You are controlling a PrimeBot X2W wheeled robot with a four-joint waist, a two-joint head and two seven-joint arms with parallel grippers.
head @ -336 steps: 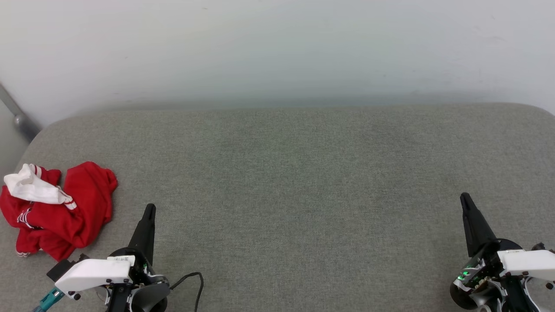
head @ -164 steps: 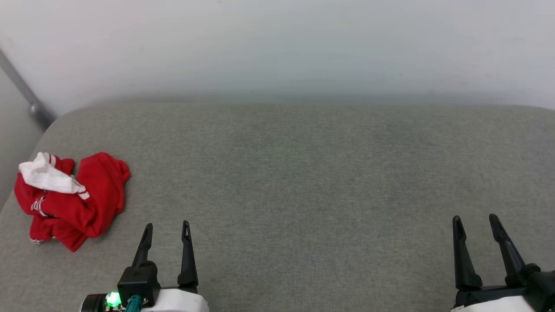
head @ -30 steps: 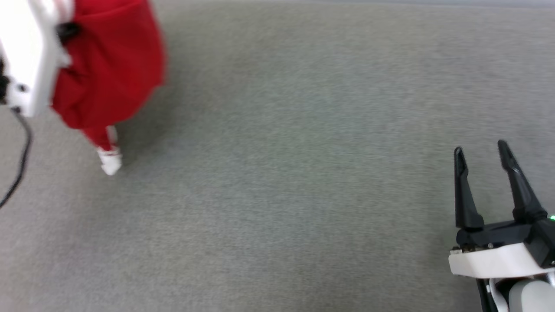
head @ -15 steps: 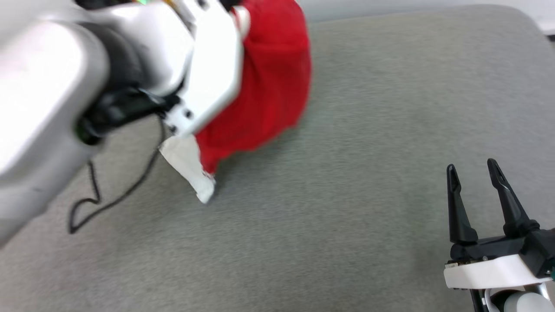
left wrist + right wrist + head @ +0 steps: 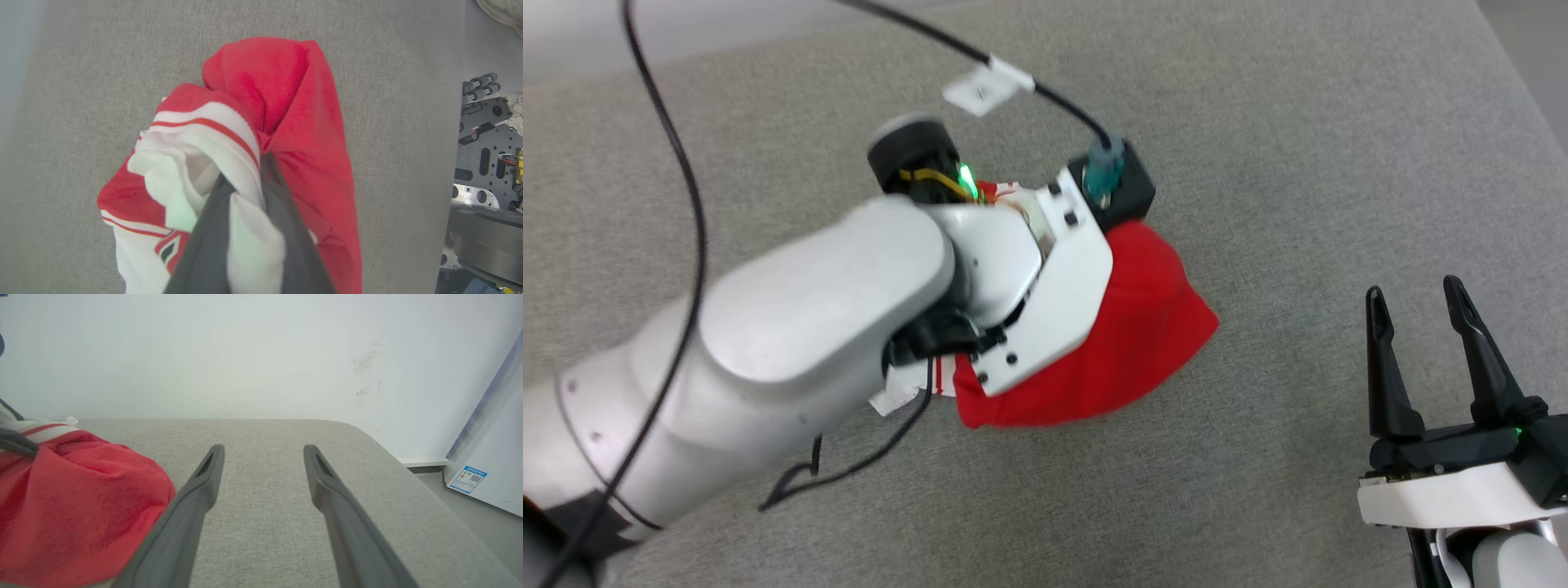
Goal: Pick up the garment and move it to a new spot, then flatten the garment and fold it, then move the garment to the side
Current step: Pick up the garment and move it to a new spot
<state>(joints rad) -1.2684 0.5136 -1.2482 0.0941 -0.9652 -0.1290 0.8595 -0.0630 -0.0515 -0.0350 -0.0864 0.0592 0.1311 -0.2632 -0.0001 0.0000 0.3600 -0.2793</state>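
The garment [image 5: 1131, 347] is a bunched red shirt with a white, red-striped sleeve, hanging in a bundle over the middle of the grey surface. My left arm's white wrist [image 5: 1045, 286] covers its top in the head view. In the left wrist view my left gripper [image 5: 244, 171] is shut on the garment [image 5: 294, 122], pinching the white sleeve and red cloth together between its dark fingers. My right gripper [image 5: 1414, 290] stands open at the lower right, well clear of the cloth. Its own view shows the right gripper [image 5: 263, 449] open, with the garment [image 5: 73, 502] at the left.
The grey padded surface [image 5: 1298, 147] runs to a rounded right edge [image 5: 380, 445] with a white wall behind. A white panel with a blue label [image 5: 486, 457] stands beyond that edge. A black cable [image 5: 678, 163] loops over my left arm. The robot's base [image 5: 482, 171] lies beside the surface.
My left arm has carried the garment from the left side to the middle of the surface, and the head camera has turned with it. The right gripper has opened.
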